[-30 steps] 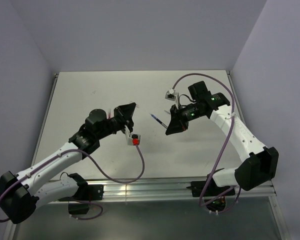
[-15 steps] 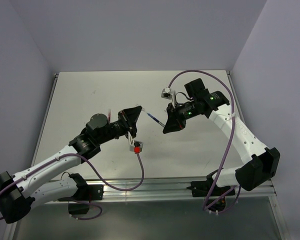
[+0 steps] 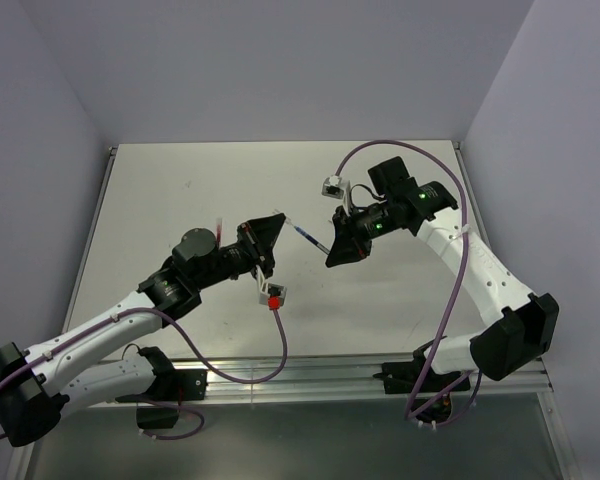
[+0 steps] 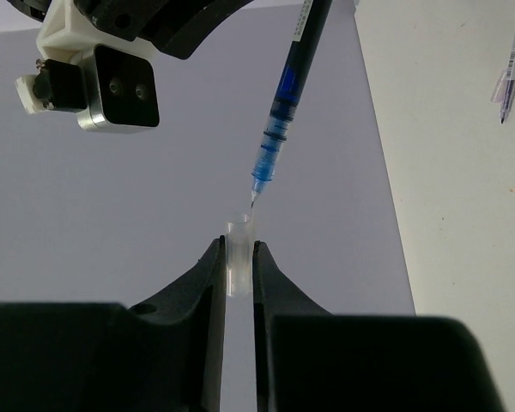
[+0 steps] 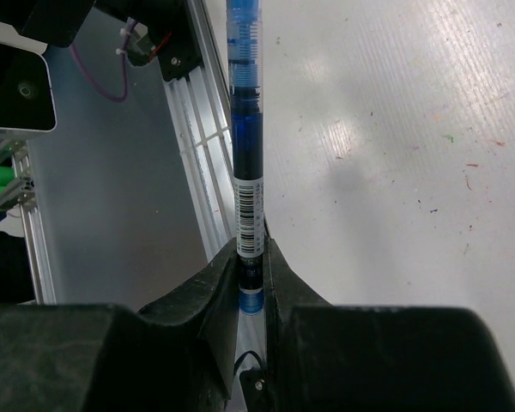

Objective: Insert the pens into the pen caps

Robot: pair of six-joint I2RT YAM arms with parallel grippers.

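Note:
My left gripper point(image 3: 277, 222) is shut on a clear pen cap point(image 4: 238, 257), held nearly level between the fingertips with its open mouth towards the blue pen. My right gripper point(image 3: 335, 253) is shut on the blue pen point(image 5: 245, 129), gripping it near its rear end. In the left wrist view the blue pen point(image 4: 283, 94) slants down and its tip sits right at the cap's mouth. Both are held in the air above the table's middle. A pale pen point(image 4: 512, 69) lies on the table. A red pen point(image 3: 220, 224) shows partly behind the left arm.
The white table point(image 3: 180, 200) has a metal rail point(image 3: 310, 375) along its near edge, where both arm bases sit. Purple cables loop off both wrists. The right wrist camera housing point(image 4: 103, 77) hangs close above the left gripper.
My left gripper has moved right and up with the cap, meeting the blue pen's tip. My right gripper has shifted slightly left. Little has moved in the last half second.

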